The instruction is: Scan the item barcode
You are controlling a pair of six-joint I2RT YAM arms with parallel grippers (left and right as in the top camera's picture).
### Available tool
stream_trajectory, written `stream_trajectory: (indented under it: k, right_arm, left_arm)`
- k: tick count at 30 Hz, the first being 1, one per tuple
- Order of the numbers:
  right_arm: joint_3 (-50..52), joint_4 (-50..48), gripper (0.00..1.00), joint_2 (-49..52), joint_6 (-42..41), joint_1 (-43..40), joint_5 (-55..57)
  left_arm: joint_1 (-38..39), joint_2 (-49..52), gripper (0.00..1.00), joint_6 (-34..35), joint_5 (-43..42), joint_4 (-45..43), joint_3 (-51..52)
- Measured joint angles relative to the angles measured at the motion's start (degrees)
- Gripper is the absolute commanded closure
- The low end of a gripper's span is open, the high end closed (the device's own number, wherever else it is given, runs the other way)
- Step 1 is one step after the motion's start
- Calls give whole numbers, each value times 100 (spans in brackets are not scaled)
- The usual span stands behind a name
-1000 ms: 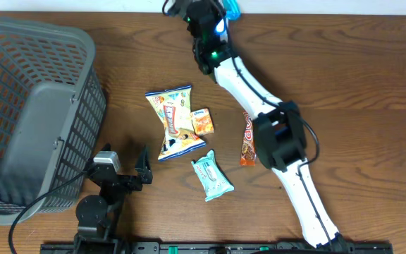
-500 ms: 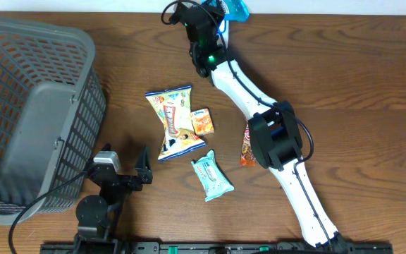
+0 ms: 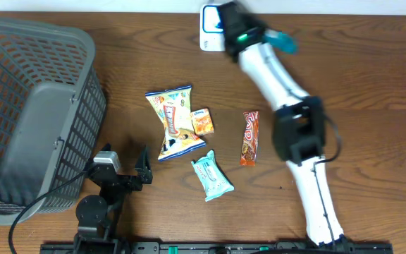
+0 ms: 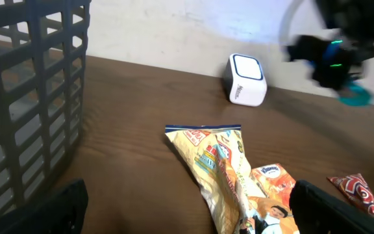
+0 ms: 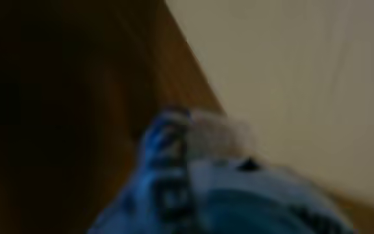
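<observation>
Blur is smearing the right wrist view; right gripper (image 3: pixel 265 34) is pinching a blue packet (image 3: pixel 284 42) (fingers hidden); left gripper (image 3: pixel 127 164) is gaping.

The worktop (image 3: pixel 372 85) is brown wood grain, the basket (image 3: pixel 41 106) a grey lattice, the scanner (image 4: pixel 247 81) white with a dark ring. The snack bag (image 3: pixel 173 121) is yellow, the pouch (image 3: pixel 212 176) mint, the bar wrapper (image 3: pixel 249 137) orange-red, the packet (image 3: pixel 282 41) teal.

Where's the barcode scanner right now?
In the overhead view the white scanner stands at the table's far edge, beyond the yellow snack bag; the teal packet in the right jaws hangs just to its right.
</observation>
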State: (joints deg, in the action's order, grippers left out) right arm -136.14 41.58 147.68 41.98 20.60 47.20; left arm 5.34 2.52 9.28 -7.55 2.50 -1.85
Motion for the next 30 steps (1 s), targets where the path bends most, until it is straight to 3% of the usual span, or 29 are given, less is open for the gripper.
stream_trajectory:
  k: [4,8,21,25,27,29,30]
  right_arm:
    - [-39,1071,96,-251,-1003,-903,103]
    - [24,1532,96,-278,-1781,-1843,-74]
    - [1176,1174,92,-295,-2356,-4343,-271]
    - [1327,1093,75,-306,-2356,-4935,-328]
    - [1342,1095,60,-310,-2363,-5215,-459]
    - [1344,1088,57,-317,-2428,-5407,-647]
    - [1353,1084,49,-317,-2496,-5488,-796]
  left_arm:
    - [0,0,2,0,-2,0,0]
    - [0,0,2,0,-2,0,0]
    - [0,0,2,0,-2,0,0]
    - [0,0,2,0,-2,0,0]
    - [0,0,2,0,-2,0,0]
    - [0,0,2,0,-2,0,0]
    - [0,0,2,0,-2,0,0]
